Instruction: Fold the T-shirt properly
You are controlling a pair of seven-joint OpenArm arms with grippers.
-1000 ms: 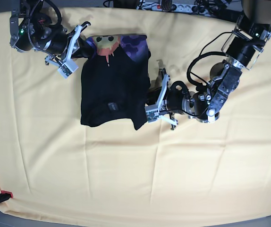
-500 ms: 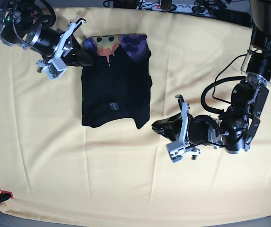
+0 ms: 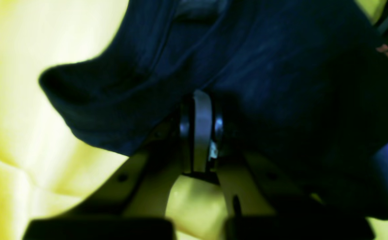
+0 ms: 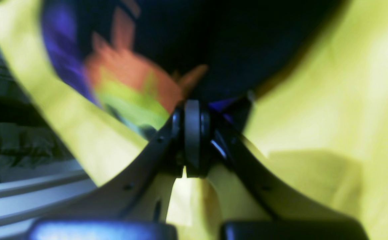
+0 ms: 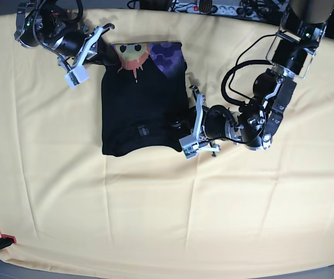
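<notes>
Two grippers meet the T-shirt, which lies folded on the yellow cloth (sun print at its far edge). The left gripper has its jaws pressed together on the near right corner; the right gripper, jaws likewise pressed together, pinches the far left corner.

base overhead, wrist cams close-up, shared T-shirt

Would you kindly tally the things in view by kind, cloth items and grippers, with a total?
Shirts: 1, the black T-shirt.
Table cloths: 1, the yellow cloth.
Grippers: 2, the left gripper and the right gripper, both shut.
Total: 4.
</notes>
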